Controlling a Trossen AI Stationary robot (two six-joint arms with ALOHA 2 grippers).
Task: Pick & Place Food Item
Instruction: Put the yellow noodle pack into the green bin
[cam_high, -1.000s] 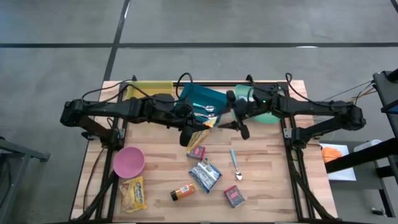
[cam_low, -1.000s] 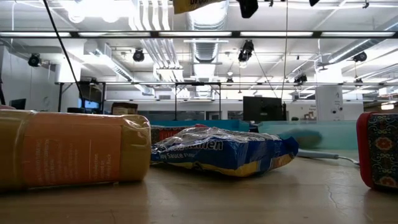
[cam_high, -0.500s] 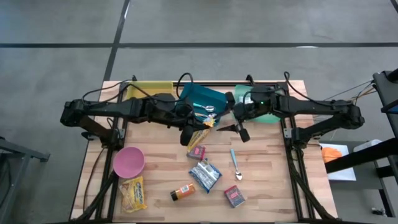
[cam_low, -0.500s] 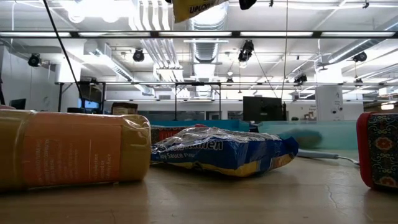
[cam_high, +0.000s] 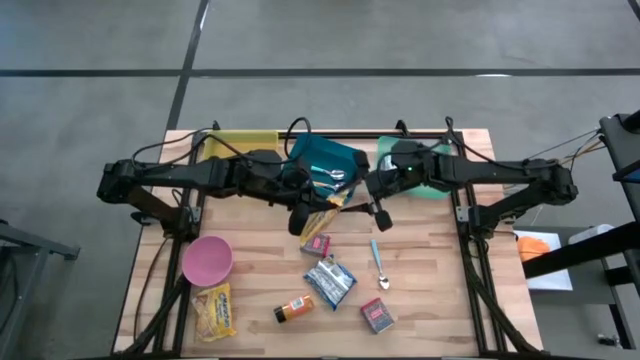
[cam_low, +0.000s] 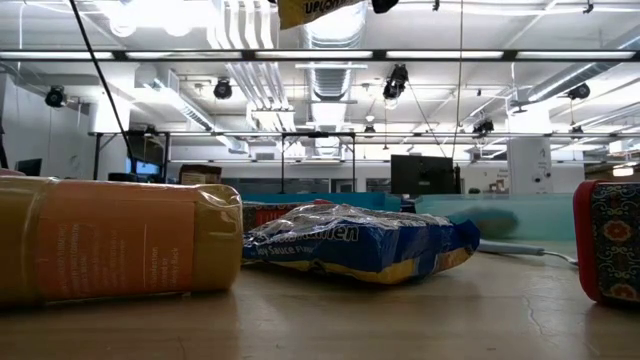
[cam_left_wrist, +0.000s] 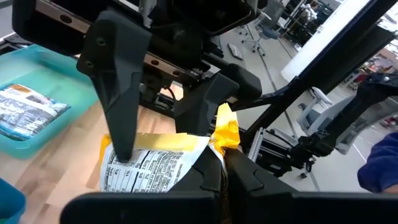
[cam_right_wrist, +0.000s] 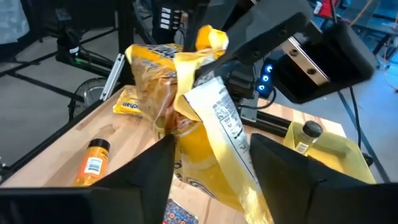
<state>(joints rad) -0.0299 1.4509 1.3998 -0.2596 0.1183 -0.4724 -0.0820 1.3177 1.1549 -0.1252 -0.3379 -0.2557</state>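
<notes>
Yellow snack bag (cam_high: 322, 217), high view: hung over the desk (cam_high: 430, 270), half hidden by the arms.
Low view: bag cut off at the frame's top.
Left wrist view: left claw (cam_left_wrist: 219, 169) clenched on the bag's edge.
Right wrist view: right claw (cam_right_wrist: 211, 163) spread, straddling the bag.

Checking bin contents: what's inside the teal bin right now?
In the teal bin, spoons lie in the high view. From above, the left gripper, shut on the yellow snack bag, and its arm cover part of the bin.
</notes>
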